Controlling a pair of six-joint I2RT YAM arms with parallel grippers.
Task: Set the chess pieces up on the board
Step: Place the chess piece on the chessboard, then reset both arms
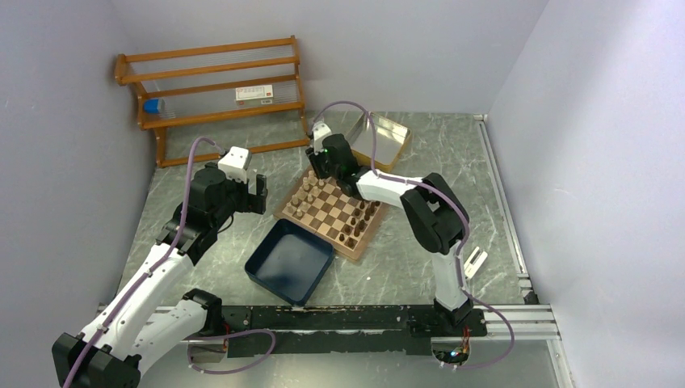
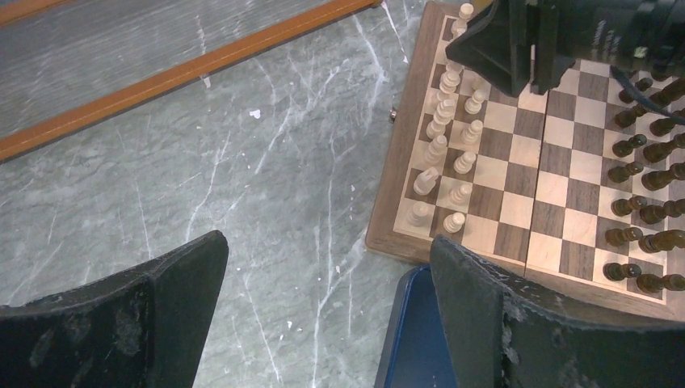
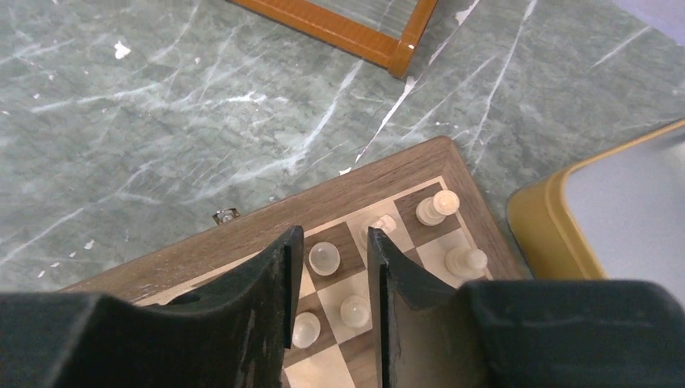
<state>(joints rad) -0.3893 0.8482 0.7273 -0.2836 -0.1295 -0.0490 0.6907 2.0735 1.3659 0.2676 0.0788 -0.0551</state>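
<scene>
The left tool hangs wide open over the surface beside the board. The right tool, narrowly parted and gripping nothing, straddles light chess pieces standing on the board's far corner squares

Smooth grey-green marble-look table. Polished wooden board carrying turned wooden chess pieces, light and dark. Glossy navy tray, shiny metal tin, varnished wooden rack. Matt black, scuffed jaws.
</scene>
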